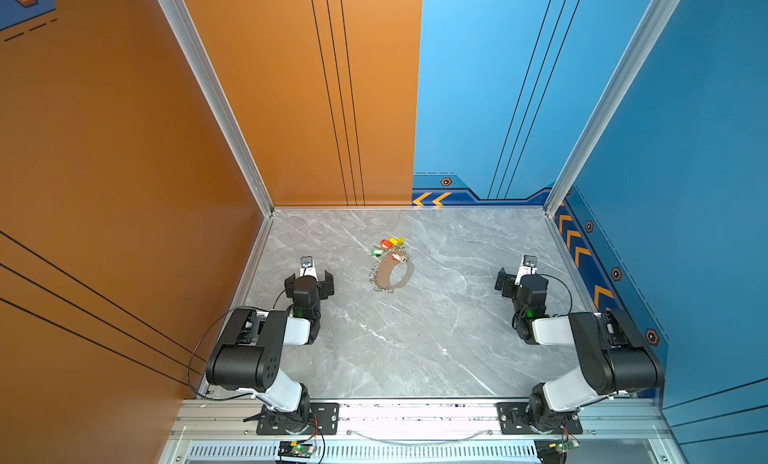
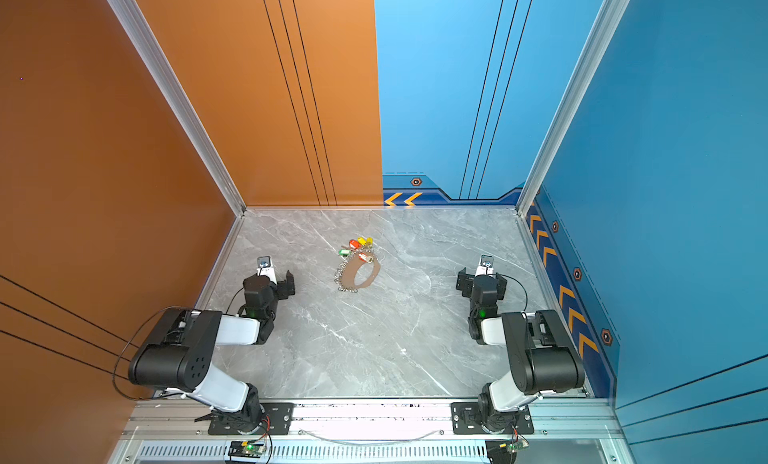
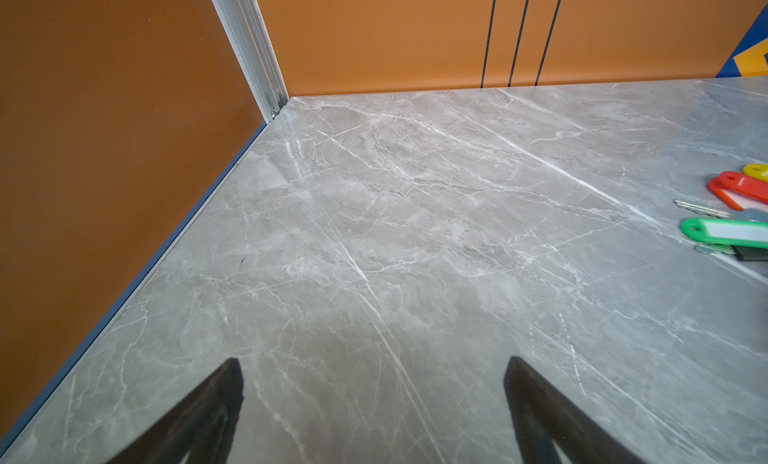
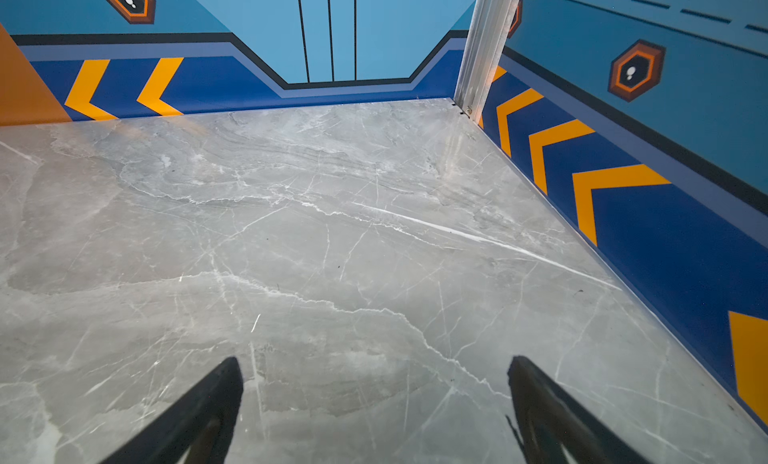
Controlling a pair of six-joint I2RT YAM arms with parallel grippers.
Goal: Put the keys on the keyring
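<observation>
keys (image 1: 390,246) touching far end of curled keyring (image 1: 384,274), mid worktop (image 1: 436,341). left gripper (image 3: 374,370) and right gripper (image 4: 374,368): jaws apart, holding nothing, well off to either side.

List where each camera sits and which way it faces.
Top views: high above the front rail, looking down at the table, keys and keyring; both arms show.
Left wrist: behind the left gripper, facing the orange back corner; jaws open.
Right wrist: behind the right gripper, facing the blue corner; jaws open.
Shared: left wrist and top views both show the keys.
</observation>
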